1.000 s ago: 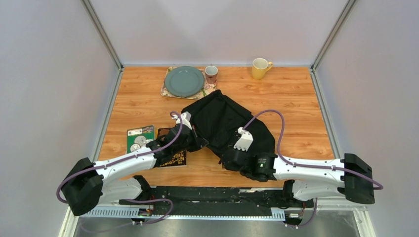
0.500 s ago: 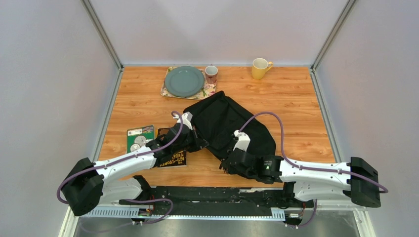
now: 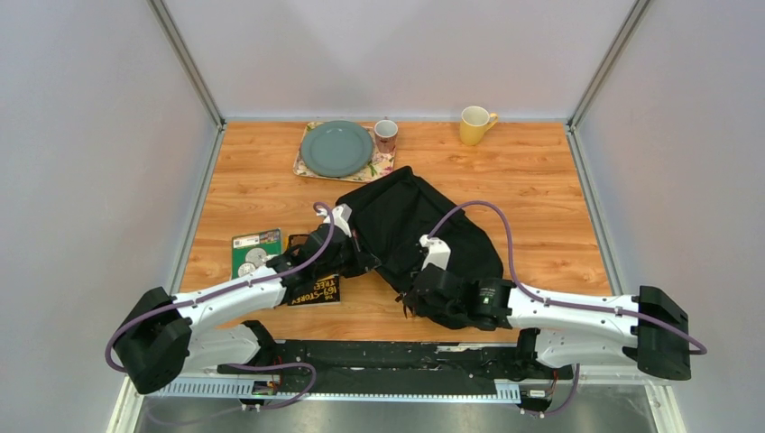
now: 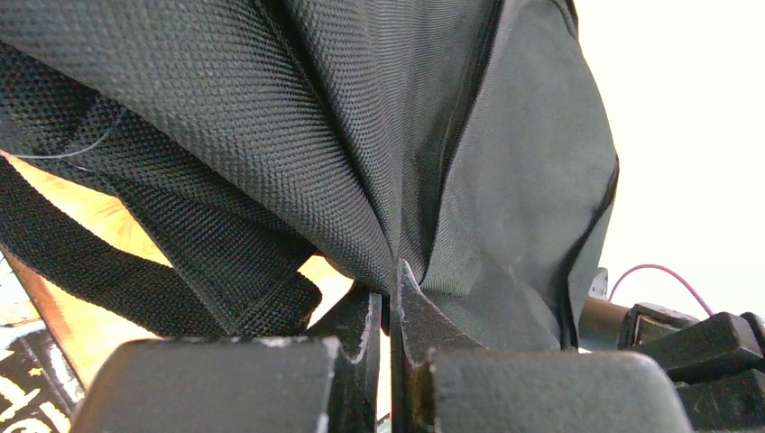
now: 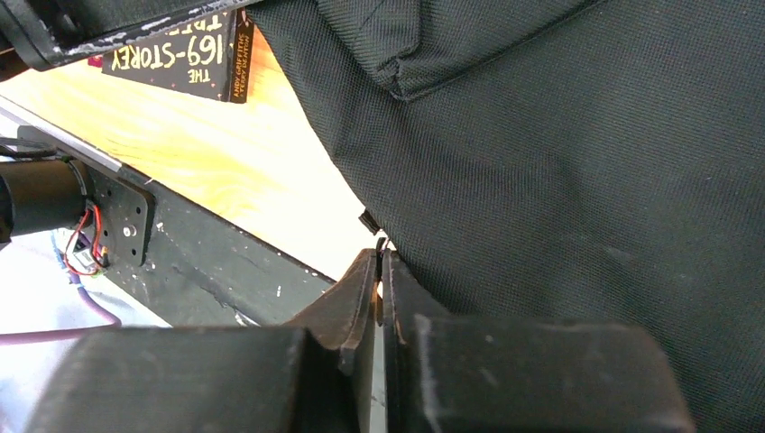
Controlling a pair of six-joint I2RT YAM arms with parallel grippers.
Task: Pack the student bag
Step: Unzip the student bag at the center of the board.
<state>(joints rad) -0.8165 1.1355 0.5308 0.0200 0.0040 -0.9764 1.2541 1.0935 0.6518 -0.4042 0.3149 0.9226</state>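
Overhead and wrist views of a two-arm rig at a wooden counter [image 3: 541, 207]. The student bag [image 3: 406, 225], a black fabric backpack, lies near the middle of the counter, running from near the plate down toward the right arm. Its near end is bunched between the two arms.

Left pincer [image 4: 390, 280]: narrow, fingers all but together, nipping a fold of the bag's cloth at their tips. The fabric rises in creases from that point, and a black strap [image 4: 90, 271] hangs below it, over the wood.

Right pincer [image 5: 379, 262]: narrow, only a thin slit showing between its fingers. Its tips sit at the near edge of the bag, just below a small black tab on the seam. Whether they grip the cloth cannot be told.

A dark book [image 3: 317, 290] with "169-STOREY" on its cover lies on the counter beneath the left arm, just beside the bag's left edge. A green packet [image 3: 255, 253] lies to its left. At the far side, a grey-green plate [image 3: 336, 148] rests on a patterned mat [image 3: 307, 167], with a small cup [image 3: 386, 135] at the mat's right corner. A yellow mug [image 3: 475, 124] stands well apart to the right.
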